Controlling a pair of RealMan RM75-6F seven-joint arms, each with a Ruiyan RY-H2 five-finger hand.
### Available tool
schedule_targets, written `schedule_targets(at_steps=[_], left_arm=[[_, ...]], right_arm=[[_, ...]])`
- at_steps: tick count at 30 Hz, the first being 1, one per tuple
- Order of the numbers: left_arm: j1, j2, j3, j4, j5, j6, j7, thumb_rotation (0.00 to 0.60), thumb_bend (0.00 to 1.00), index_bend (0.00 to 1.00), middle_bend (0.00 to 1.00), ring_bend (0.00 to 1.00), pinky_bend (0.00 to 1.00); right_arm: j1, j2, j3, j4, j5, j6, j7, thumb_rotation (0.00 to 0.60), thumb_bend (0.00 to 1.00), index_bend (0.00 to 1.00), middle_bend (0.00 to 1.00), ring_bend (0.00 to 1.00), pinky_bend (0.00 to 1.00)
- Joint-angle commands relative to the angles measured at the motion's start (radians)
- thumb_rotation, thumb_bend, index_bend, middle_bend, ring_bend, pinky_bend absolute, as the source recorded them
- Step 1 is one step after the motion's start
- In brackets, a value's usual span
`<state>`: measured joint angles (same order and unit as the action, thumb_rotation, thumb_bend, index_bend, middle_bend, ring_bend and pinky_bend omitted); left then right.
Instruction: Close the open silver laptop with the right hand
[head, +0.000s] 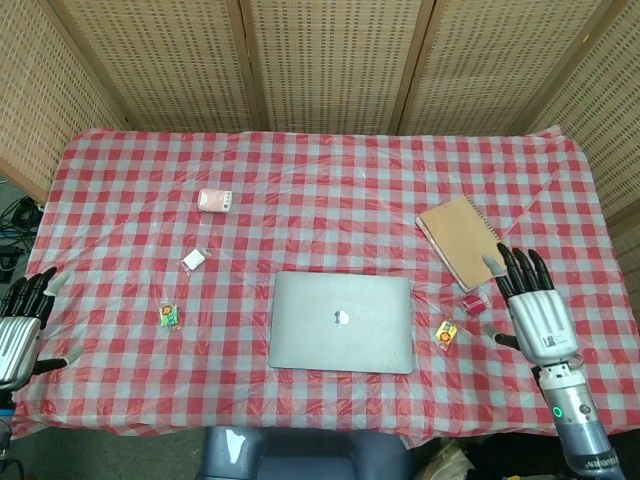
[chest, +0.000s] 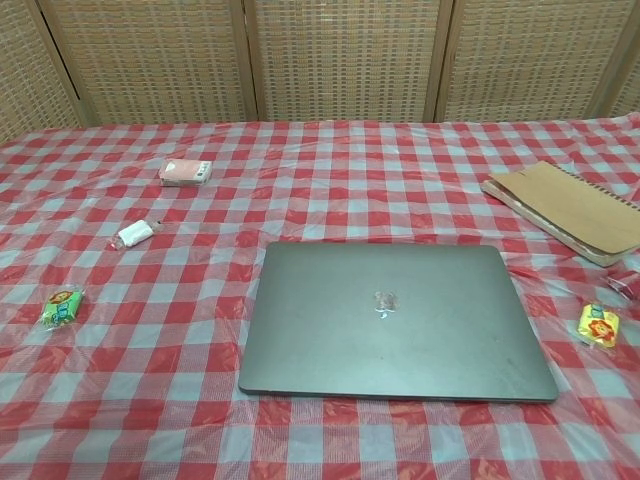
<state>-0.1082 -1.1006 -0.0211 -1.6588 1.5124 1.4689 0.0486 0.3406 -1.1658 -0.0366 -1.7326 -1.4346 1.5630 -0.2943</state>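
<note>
The silver laptop (head: 341, 322) lies flat on the checked tablecloth with its lid down, near the front edge; the chest view shows the same laptop (chest: 394, 319) with its logo facing up. My right hand (head: 535, 311) hangs off to the right of it, fingers spread, holding nothing, and is absent from the chest view. At the far left table edge my left hand (head: 18, 325) is held with its fingers apart and empty.
A brown spiral notebook (head: 466, 241) lies at the right. A small red item (head: 473, 303) and a yellow packet (head: 446, 331) sit between laptop and right hand. A pink box (head: 214, 200), white packet (head: 194, 260) and green packet (head: 170, 316) lie left.
</note>
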Motion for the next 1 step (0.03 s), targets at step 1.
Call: schedule_targets(at_steps=[1], left_arm=[[0.01,0.011,0.007,-0.004,0.017,0.017,-0.019,0.6,0.0,0.0,0.0,0.0,0.0]], right_arm=[[-0.052,-0.042,-0.022,0.06,-0.017,0.043,0.022,0.6,0.0,0.0,0.0,0.0,0.0]])
